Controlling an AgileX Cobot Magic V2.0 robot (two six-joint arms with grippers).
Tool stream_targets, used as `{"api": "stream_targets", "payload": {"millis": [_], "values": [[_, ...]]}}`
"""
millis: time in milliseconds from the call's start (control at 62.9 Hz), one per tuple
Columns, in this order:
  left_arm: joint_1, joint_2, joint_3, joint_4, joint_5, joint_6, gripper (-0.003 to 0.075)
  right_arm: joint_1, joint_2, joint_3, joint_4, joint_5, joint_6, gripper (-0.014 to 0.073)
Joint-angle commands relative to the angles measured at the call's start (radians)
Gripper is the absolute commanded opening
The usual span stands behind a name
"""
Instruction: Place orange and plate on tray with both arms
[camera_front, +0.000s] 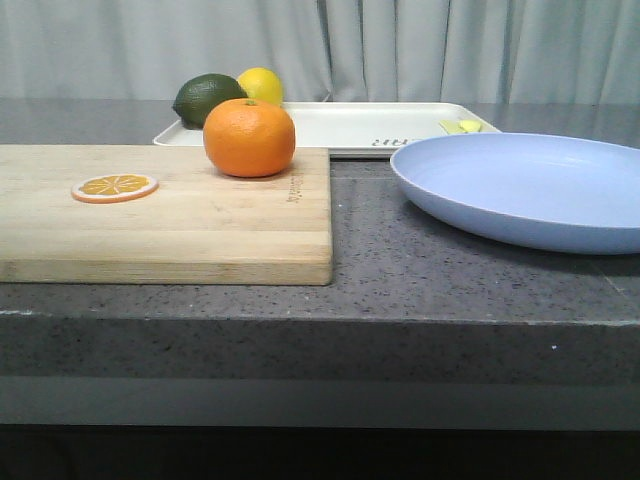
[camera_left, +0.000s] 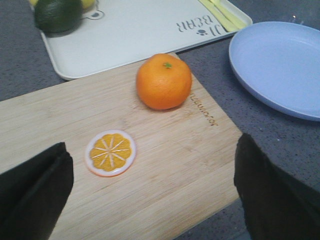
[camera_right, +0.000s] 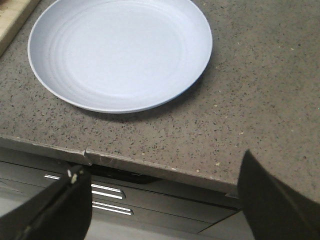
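Note:
The orange (camera_front: 249, 137) sits on the far right part of a wooden cutting board (camera_front: 200, 220); it also shows in the left wrist view (camera_left: 164, 81). The lavender-blue plate (camera_front: 530, 188) lies on the counter to the right, also in the left wrist view (camera_left: 280, 65) and the right wrist view (camera_right: 120, 52). The white tray (camera_front: 360, 125) lies behind both, also in the left wrist view (camera_left: 130, 35). My left gripper (camera_left: 152, 195) is open and empty above the board's near part. My right gripper (camera_right: 162, 200) is open and empty over the counter's front edge, short of the plate. Neither gripper shows in the front view.
A flat orange slice (camera_front: 114, 187) lies on the board's left part. A dark green avocado (camera_front: 208, 99) and a yellow lemon (camera_front: 261, 85) sit at the tray's left end, yellow pieces (camera_front: 460, 126) at its right end. The grey counter (camera_front: 400, 270) ends at a front edge (camera_right: 150, 167).

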Motion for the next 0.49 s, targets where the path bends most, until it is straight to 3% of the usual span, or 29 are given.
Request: {"api": "stream_targets", "payload": {"millis": [0,477], "values": [[-0.037,0.069,-0.079,-0.007,-0.089,0.002,0.0640,0.000,0.014,-0.028,0.009,-0.053,-0.015,0.0605],[-0.059,0.508,-0.394,0.035,-0.071,0.002,0.0640,0.000,0.014,-0.028,0.009,-0.051,-0.015,0.0603]]}}
